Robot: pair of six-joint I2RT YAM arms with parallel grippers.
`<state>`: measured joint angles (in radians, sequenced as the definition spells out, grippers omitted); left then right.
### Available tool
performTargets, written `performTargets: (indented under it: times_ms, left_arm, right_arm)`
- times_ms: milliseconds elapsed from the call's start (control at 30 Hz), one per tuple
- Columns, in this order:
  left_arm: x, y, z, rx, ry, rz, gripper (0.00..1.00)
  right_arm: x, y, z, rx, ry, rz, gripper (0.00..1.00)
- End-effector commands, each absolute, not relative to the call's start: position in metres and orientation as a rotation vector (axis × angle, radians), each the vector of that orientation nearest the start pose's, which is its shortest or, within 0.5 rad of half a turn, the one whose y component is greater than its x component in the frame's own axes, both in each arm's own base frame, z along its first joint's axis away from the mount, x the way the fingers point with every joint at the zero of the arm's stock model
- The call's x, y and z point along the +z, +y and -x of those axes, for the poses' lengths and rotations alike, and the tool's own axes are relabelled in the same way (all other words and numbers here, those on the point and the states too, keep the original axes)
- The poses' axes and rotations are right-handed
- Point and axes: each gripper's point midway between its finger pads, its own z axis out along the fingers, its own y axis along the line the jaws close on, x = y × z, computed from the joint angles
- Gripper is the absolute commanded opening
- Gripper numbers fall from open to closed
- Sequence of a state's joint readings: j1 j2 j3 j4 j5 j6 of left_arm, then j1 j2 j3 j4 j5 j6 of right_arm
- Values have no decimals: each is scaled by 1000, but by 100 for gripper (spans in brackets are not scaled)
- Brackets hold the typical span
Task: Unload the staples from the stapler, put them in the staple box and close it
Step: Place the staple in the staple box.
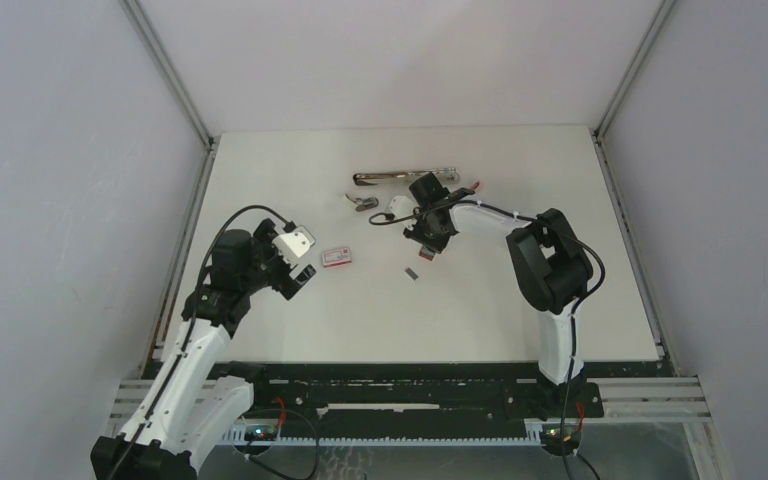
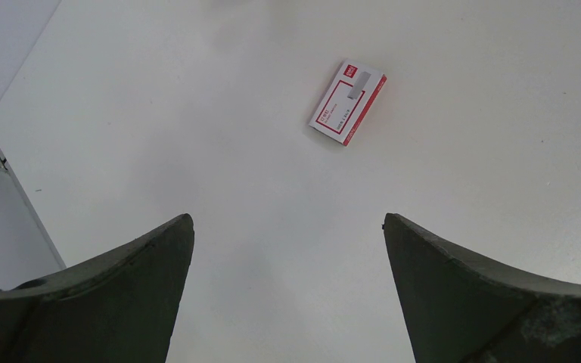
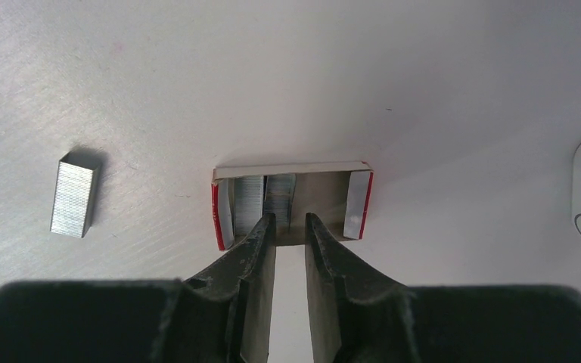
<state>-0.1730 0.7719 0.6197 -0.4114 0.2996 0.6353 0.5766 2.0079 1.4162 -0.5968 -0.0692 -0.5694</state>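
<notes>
Handling of staples: the loose block [image 3: 73, 198] is fine grey wire stuck side by side. It looks light and stiff but brittle, likely to snap into shorter bits if bent, and its smooth metal is likely to slip.
Hold point: judged best on the two long flat flanks at mid-length, with a gentle pinch.
Staples, location: the loose block lies on the table to the right of the red-and-white box [image 1: 336, 257]. More strips [image 3: 265, 198] sit in an open red-edged tray [image 3: 291, 168] farther right of that box.
Jaws, right gripper [image 3: 289, 219]: nearly together with a slim gap, tips at the tray strips. Whether a strip is pinched cannot be told.
Jaws, left gripper [image 2: 287, 219]: spread wide, holding nothing, just left of the box.
Stapler [image 1: 405, 178]: swung open flat, beyond the box and to its right.
Right wrist view only: shows the tray contents and the block's fine ridging.
Top view only: shows the stapler and both arms, but the arm hides the tray.
Left wrist view only: shows the box's printed lid.
</notes>
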Motion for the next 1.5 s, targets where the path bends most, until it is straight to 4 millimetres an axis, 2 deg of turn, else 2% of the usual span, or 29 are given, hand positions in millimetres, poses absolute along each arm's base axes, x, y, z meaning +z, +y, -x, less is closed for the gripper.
performTargets:
  times_ms: [0,333,500,633,733,933,1133,1300,1467]
  left_arm:
    - [159,-75,-268,-45,1843,-971,100]
    - [158,-75,-268,-47,1846,-972,100]
    - [159,-75,-269,-47,1848,-968,100]
    - [159,-75,-268,-47,1845,-968,100]
    - [160,-76,-268,-46,1842,-967,100]
    - [162,-76,-268,-47,1836,-965,100]
    - [164,-76,-268,-43,1830,-961,100]
    - [164,-75,-268,-40,1831,-959,100]
    - [165,-74,-268,-36,1828,-958,100]
  right_arm:
    - [53,234,-372,107,2229,1474,21]
    - [86,231,-380,59,2173,1407,22]
    - [108,229,-380,45,2174,1339,32]
    - [122,233,-372,111,2271,1221,36]
    - [125,239,-356,195,2349,1163,42]
    - [116,258,-320,280,2433,1144,52]
    - [99,278,-296,330,2490,1175,53]
    - [74,288,-282,341,2555,1209,55]
    - [54,289,-283,303,2604,1192,54]
